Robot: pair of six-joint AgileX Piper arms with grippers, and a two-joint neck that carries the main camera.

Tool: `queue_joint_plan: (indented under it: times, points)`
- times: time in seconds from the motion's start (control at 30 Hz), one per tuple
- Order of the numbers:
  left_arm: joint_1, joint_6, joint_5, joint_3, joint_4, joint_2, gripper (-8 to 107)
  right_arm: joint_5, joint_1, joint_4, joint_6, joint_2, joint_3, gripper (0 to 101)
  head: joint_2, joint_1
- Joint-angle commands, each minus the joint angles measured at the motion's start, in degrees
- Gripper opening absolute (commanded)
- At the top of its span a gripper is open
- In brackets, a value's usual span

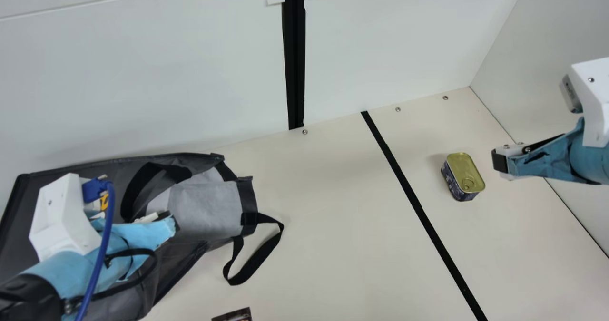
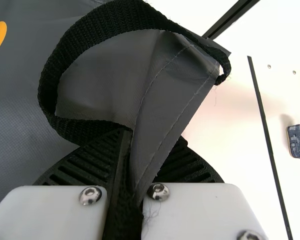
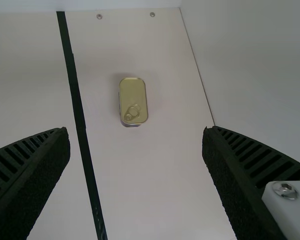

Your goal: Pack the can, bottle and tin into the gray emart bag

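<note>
The gray bag [image 1: 204,207] lies on its side at the left of the main view, its mouth toward the middle and its pale lining showing. My left gripper [image 1: 172,221] is at the bag's mouth; in the left wrist view that gripper [image 2: 150,142] is shut on the bag's dark edge [image 2: 159,105], beside a black strap loop. A gold-lidded tin [image 1: 464,173] with a ring pull stands on the table at the right. Just right of it in the main view is my right gripper [image 1: 500,161]. In the right wrist view, the gripper [image 3: 136,134] is wide open, with the tin [image 3: 133,100] beyond its empty fingers.
A black strip [image 1: 418,207] runs across the table between bag and tin. One bag handle [image 1: 252,259] sprawls on the tabletop. A dark printed item [image 1: 233,315] is cut off by the main view's bottom edge. White walls bound the back and right.
</note>
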Motion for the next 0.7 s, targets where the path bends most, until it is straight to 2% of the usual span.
queue_joint_plan:
  times: [0.0,0.67]
  points:
    - [0.0,0.0,0.0,0.0,0.0,0.0,10,-0.7,0.0,-0.1,0.1,0.8,0.1,91,0.0,-1.3]
    - [0.0,0.0,0.0,0.0,0.0,0.0,10,-5.6,0.1,-1.0,-0.7,9.7,0.8,91,0.0,-1.3]
